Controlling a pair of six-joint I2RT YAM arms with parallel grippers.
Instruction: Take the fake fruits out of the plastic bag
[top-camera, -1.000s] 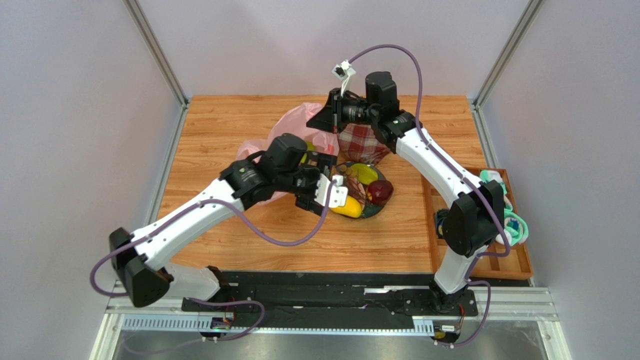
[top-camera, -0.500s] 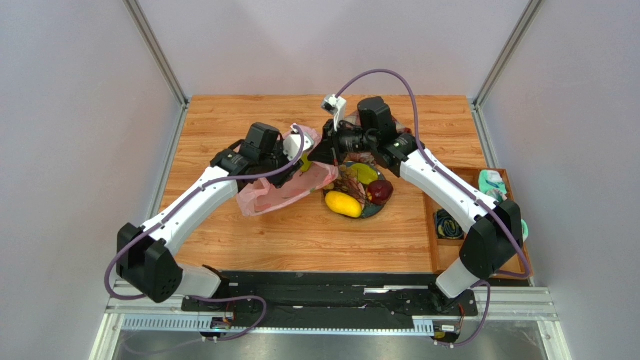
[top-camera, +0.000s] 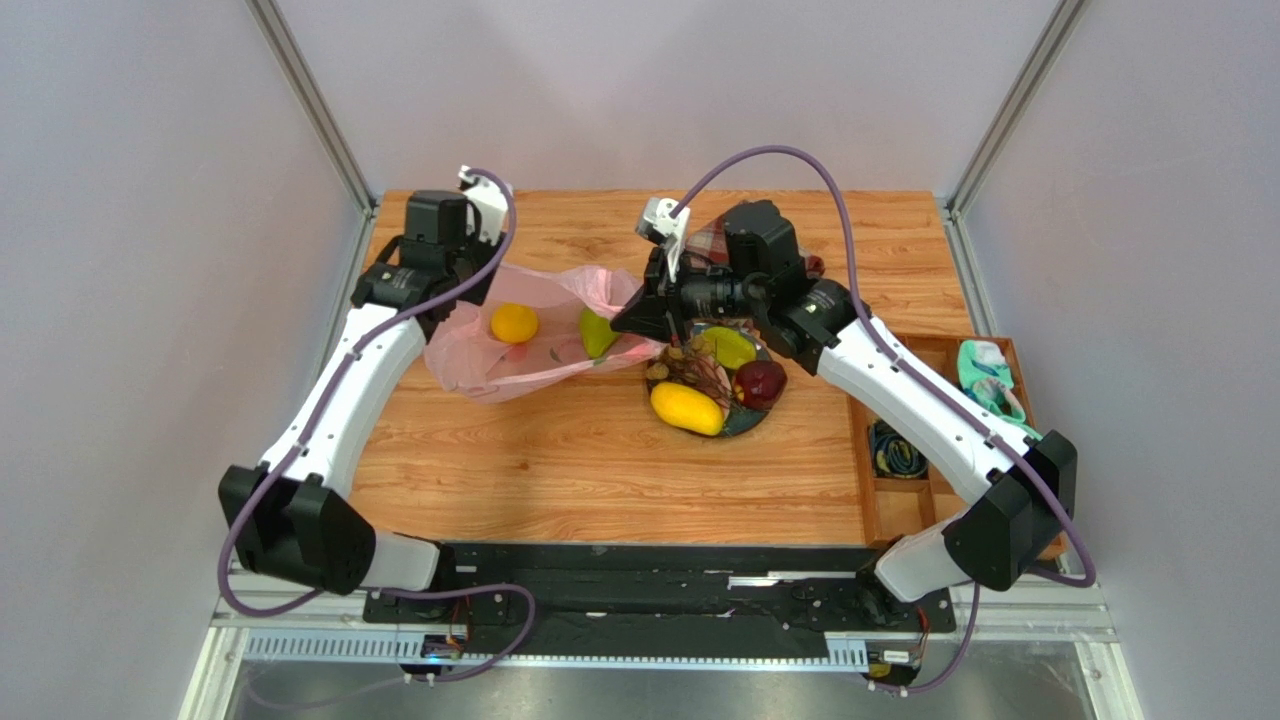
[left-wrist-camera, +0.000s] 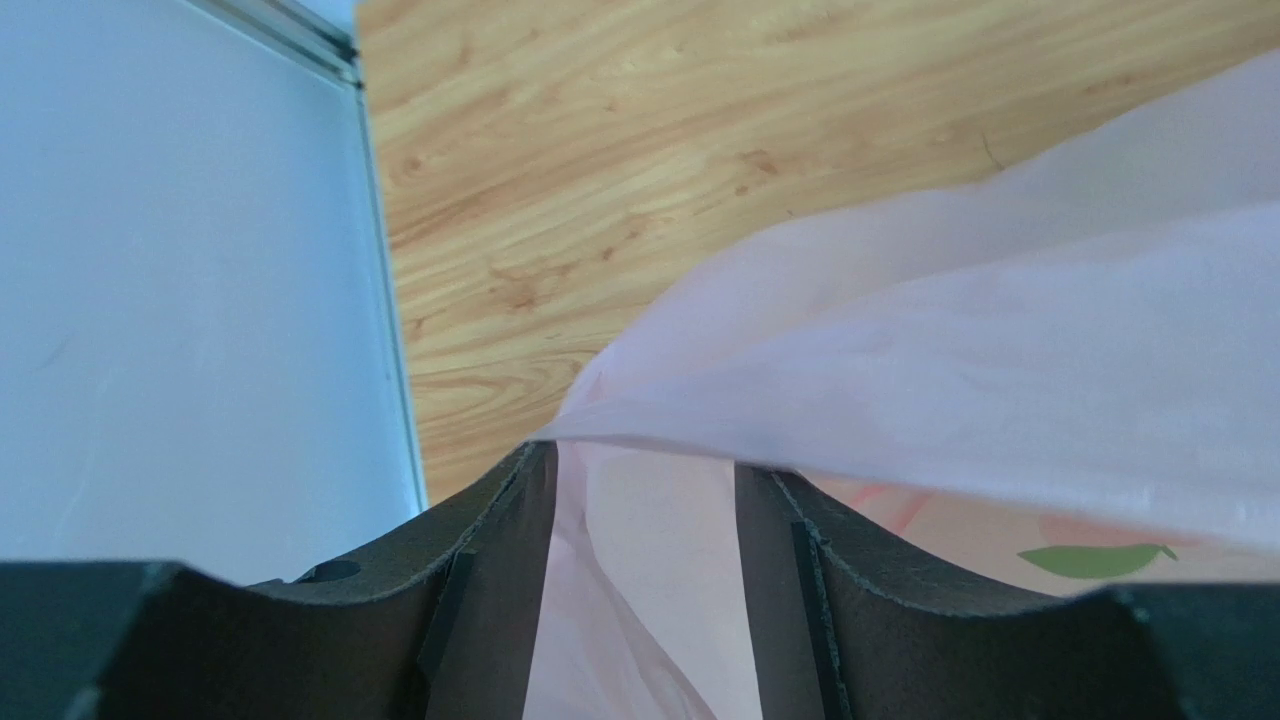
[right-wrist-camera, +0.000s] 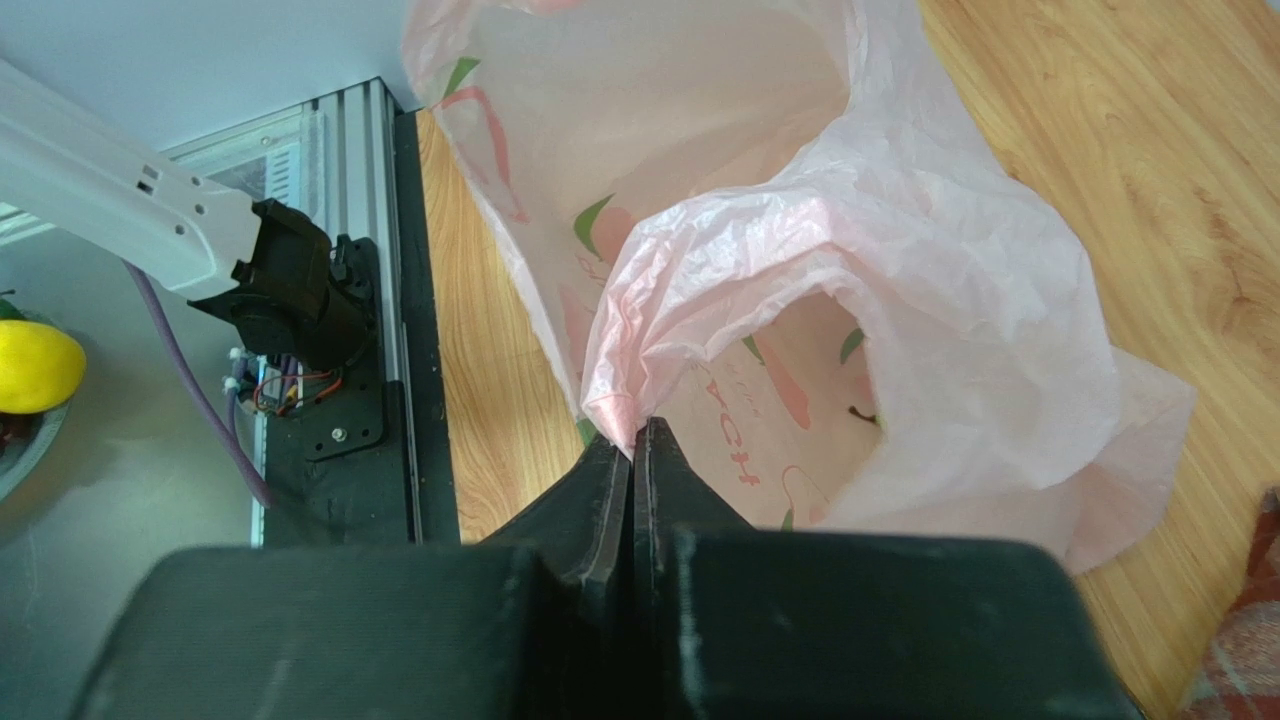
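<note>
Two fruits lie inside the plastic bag (top-camera: 478, 357), which hangs stretched between my two claws. An orange-yellow fruit (top-camera: 514, 323) is nearer to my left claw (left-wrist-camera: 643, 458), and a green fruit (top-camera: 597, 333) is just beside my right claw (right-wrist-camera: 634, 435). My right claw is closed tight on the crumpled rim of the bag. The jaws of my left claw stand partly apart with the pink film running between them; whether they really pinch it, I cannot tell.

The step in hand, as I judge it, is to lift the bag with these fruits still inside. To do it well, the right claw should not let go, and the left claw needs a sure hold on its side of the bag, because the film looks thin and slippery and may slide out. After that, a slow lift of the left side should let the fruits stay in the bag and not jump.

Just below my right claw stands a dark plate (top-camera: 747, 425) with a long yellow fruit (top-camera: 687, 407) and a dark red apple (top-camera: 760, 383) on it. The plate is very near the bag, so a rolling fruit could knock into them. A plaid cloth (right-wrist-camera: 1244, 645) lies close beside my right claw. Well apart, to the right of that claw, is a wooden tray (top-camera: 992, 533) with socks (top-camera: 984, 365); it does not stand in the way.
</note>
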